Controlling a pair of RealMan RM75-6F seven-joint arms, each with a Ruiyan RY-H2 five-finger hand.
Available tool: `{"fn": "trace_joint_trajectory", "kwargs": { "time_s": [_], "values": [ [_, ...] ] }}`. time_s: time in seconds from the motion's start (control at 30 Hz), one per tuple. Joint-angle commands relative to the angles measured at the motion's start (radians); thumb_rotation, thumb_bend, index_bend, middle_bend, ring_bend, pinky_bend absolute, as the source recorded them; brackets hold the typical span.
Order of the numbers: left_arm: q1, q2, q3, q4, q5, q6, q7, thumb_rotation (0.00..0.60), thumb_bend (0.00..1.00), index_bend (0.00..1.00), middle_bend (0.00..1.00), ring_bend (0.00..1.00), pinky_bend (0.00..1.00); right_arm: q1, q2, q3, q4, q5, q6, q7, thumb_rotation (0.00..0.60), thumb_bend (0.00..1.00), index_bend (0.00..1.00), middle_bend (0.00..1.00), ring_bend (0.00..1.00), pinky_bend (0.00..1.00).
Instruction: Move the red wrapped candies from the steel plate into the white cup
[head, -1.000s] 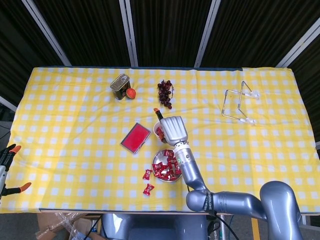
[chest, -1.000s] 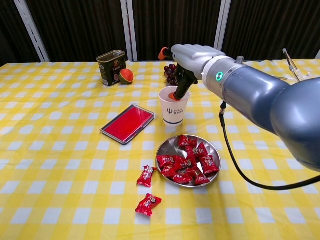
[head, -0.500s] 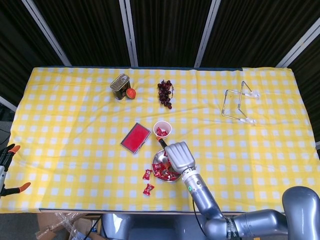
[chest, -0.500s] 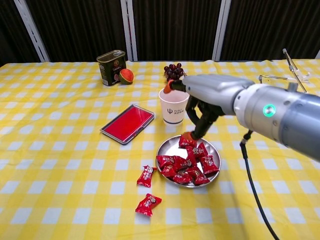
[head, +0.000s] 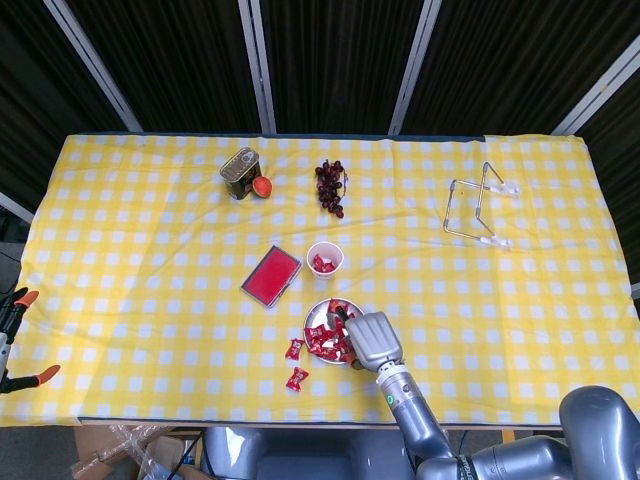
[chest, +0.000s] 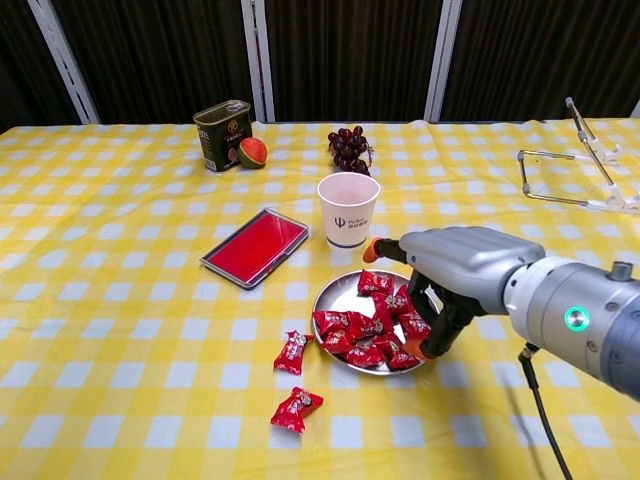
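Note:
The steel plate (chest: 338, 296) (head: 314, 314) lies near the table's front edge with several red wrapped candies (chest: 362, 328) (head: 323, 341) heaped on it. Just behind it stands the white cup (chest: 348, 208) (head: 324, 258), with red candy showing inside it in the head view. My right hand (chest: 452, 282) (head: 370, 338) hangs low over the plate's right side. Its thumb sticks out to the left and its fingertips (chest: 414, 349) reach down among the candies at the right rim. I see nothing pinched in it. Two loose candies (chest: 291, 352) (chest: 297, 408) lie on the cloth left of the plate. My left hand is at the far left edge of the head view.
A flat red tin (chest: 255, 247) lies left of the cup. A green can (chest: 222, 135) with a small orange-red fruit (chest: 252, 152) and a bunch of dark grapes (chest: 349, 148) sit behind. A wire stand (chest: 575, 170) is at the far right.
My right hand left the cup, came back toward me and dropped onto the plate's right side. A candy is now in the cup.

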Motion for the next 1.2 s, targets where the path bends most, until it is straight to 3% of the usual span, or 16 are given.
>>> {"fn": "trace_joint_trajectory", "kwargs": {
  "time_s": [0.03, 0.63, 0.77, 1.0, 1.2],
  "values": [
    [-0.001, 0.0, 0.0, 0.0, -0.001, -0.002, 0.001, 0.6, 0.03, 0.0, 0.0, 0.0, 0.0, -0.009, -0.007, 0.001, 0.024, 0.007, -0.016, 0.014, 0.6, 0.34, 0.14, 0.72, 0.81, 1.0],
    [-0.003, -0.001, -0.001, -0.004, -0.007, -0.008, 0.011, 0.6, 0.02, 0.0, 0.0, 0.0, 0.0, -0.026, -0.029, 0.014, 0.124, 0.03, -0.088, 0.035, 0.6, 0.34, 0.2, 0.72, 0.81, 1.0],
    [-0.002, -0.001, -0.001, -0.005, -0.008, -0.008, 0.011, 0.6, 0.02, 0.0, 0.0, 0.0, 0.0, -0.03, -0.04, 0.014, 0.146, 0.028, -0.1, 0.041, 0.6, 0.36, 0.36, 0.72, 0.81, 1.0],
    [-0.003, -0.001, -0.001, -0.005, -0.008, -0.009, 0.013, 0.6, 0.02, 0.0, 0.0, 0.0, 0.0, -0.037, -0.054, 0.015, 0.162, 0.02, -0.113, 0.053, 0.6, 0.5, 0.62, 0.73, 0.87, 1.0],
    [-0.003, -0.002, -0.001, -0.005, -0.007, -0.008, 0.013, 0.6, 0.02, 0.0, 0.0, 0.0, 0.0, -0.048, -0.064, 0.019, 0.174, -0.009, -0.119, 0.082, 0.6, 0.58, 0.69, 0.76, 0.89, 1.0]
  ]
}}
